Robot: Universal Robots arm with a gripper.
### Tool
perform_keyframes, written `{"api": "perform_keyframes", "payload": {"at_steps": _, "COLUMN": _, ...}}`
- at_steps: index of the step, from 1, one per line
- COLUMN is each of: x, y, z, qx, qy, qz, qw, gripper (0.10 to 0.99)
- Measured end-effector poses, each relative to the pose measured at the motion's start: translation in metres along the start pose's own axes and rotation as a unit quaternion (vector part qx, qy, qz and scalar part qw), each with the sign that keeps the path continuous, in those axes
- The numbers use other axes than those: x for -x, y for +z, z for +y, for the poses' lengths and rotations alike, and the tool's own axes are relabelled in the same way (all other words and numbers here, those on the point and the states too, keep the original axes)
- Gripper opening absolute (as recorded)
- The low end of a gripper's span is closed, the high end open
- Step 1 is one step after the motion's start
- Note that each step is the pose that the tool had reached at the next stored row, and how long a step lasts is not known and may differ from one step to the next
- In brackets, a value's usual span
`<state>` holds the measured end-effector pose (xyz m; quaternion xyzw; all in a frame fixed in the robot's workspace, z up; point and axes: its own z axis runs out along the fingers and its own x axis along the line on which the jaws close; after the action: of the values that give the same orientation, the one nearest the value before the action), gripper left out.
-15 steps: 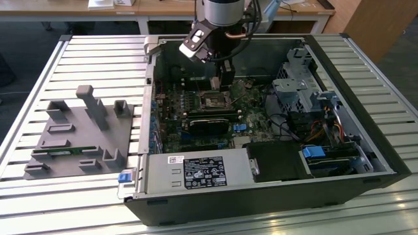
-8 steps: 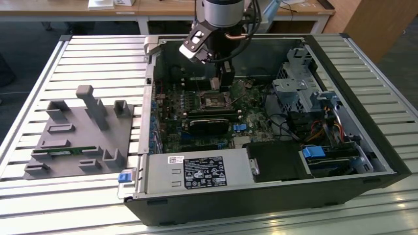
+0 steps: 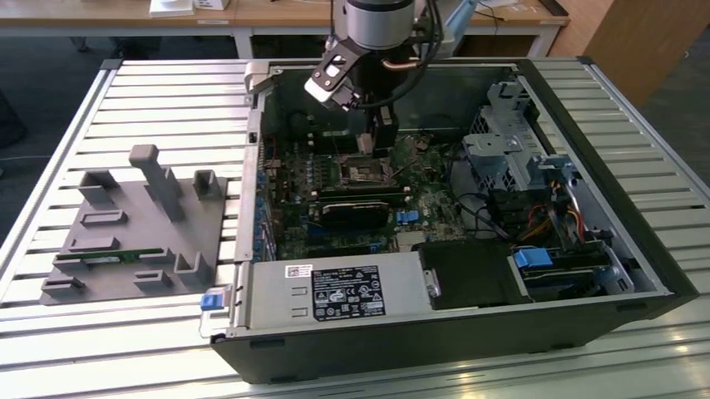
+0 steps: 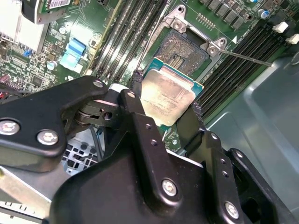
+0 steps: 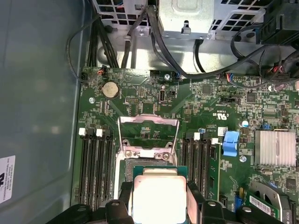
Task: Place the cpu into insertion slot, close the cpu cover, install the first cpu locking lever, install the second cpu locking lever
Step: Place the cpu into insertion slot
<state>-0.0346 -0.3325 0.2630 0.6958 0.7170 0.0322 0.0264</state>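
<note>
- Silver-grey square cpu (image 4: 169, 95) is pinched between the fingers of the black gripper (image 4: 167, 93), close to the silver-rimmed insertion slot (image 4: 184, 49), not seated.
- Thin silver cpu cover (image 5: 148, 133) frame is flipped up.
- Open black PC case (image 3: 444, 341) is parked on a slatted metal table (image 3: 145, 100), with wooden desks (image 3: 278, 12) at 12 o'clock in the exterior view.

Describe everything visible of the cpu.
The cpu is a flat square chip with a dull silver metal top and a green rim. The gripper clamps two opposite edges, top face up. It hangs over the green board next to the open socket, not seated in it.
</note>
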Motion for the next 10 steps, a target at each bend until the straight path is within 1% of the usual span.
{"api": "perform_keyframes", "payload": {"at_steps": 10, "x": -0.0001, "y": 0.0049, "z": -0.0004, "qx": 0.0, "qy": 0.0, "qz": 0.0, "qw": 1.0, "gripper": 0.541}}
